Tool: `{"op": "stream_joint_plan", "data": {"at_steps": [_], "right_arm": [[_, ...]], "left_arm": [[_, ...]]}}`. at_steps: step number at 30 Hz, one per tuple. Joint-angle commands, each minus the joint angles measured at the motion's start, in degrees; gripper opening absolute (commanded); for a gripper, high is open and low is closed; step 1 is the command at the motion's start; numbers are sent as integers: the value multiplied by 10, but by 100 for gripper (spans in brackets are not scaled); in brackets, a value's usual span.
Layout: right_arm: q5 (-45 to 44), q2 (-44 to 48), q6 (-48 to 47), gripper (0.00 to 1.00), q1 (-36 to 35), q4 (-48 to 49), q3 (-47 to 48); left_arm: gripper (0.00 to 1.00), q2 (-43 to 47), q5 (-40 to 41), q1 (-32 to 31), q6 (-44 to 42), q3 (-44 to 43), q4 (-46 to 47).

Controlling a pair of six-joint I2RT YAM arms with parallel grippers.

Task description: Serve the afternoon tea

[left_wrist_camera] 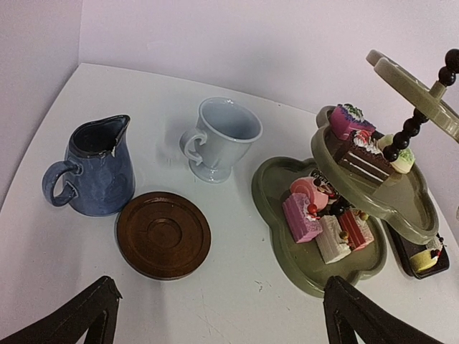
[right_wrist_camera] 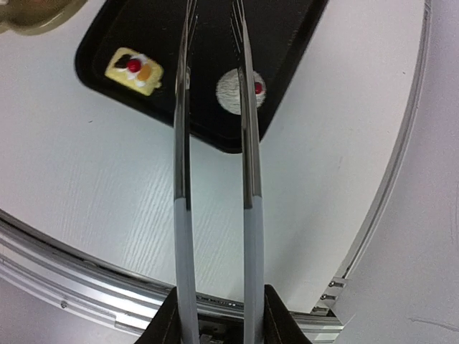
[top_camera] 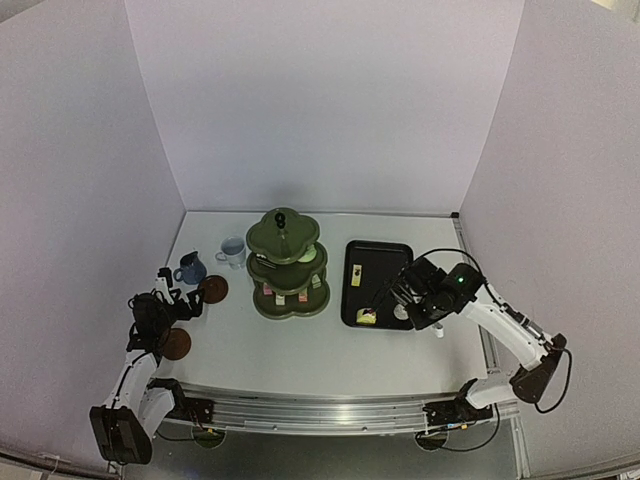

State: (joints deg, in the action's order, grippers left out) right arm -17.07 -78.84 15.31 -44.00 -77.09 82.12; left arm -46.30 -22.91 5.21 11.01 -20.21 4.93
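The dark green three-tier stand [top_camera: 288,262] holds several small cakes [left_wrist_camera: 326,222] on its lower tiers. The dark blue jug [left_wrist_camera: 93,168] and the pale mug [left_wrist_camera: 222,136] stand left of it. One brown saucer [left_wrist_camera: 163,233] lies before the jug and mug, the other [top_camera: 176,343] lies nearer my left arm. My left gripper [left_wrist_camera: 222,322] is open and empty, above the table before the saucer. My right gripper [right_wrist_camera: 219,315] is shut on the metal tongs [right_wrist_camera: 247,143], whose empty tips hang over a yellow cake [right_wrist_camera: 133,70] and a round white cake [right_wrist_camera: 242,89].
The two loose cakes lie at the near end of the black tray [right_wrist_camera: 287,29], right of the stand. The table's metal front rail [right_wrist_camera: 64,279] runs below the tongs. White walls close the back and both sides.
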Motion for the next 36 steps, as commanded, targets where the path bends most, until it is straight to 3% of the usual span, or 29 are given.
{"op": "stream_joint_plan", "data": {"at_steps": [1, 14, 36], "right_arm": [[11, -9, -55, 29, 99, -20, 12], [69, -29, 128, 30, 105, -49, -21], [93, -60, 137, 33, 105, -6, -73]], "left_arm": [[100, 5, -10, 3, 8, -2, 26], [100, 5, -11, 3, 9, -2, 31], [100, -3, -11, 3, 7, -3, 30]]}}
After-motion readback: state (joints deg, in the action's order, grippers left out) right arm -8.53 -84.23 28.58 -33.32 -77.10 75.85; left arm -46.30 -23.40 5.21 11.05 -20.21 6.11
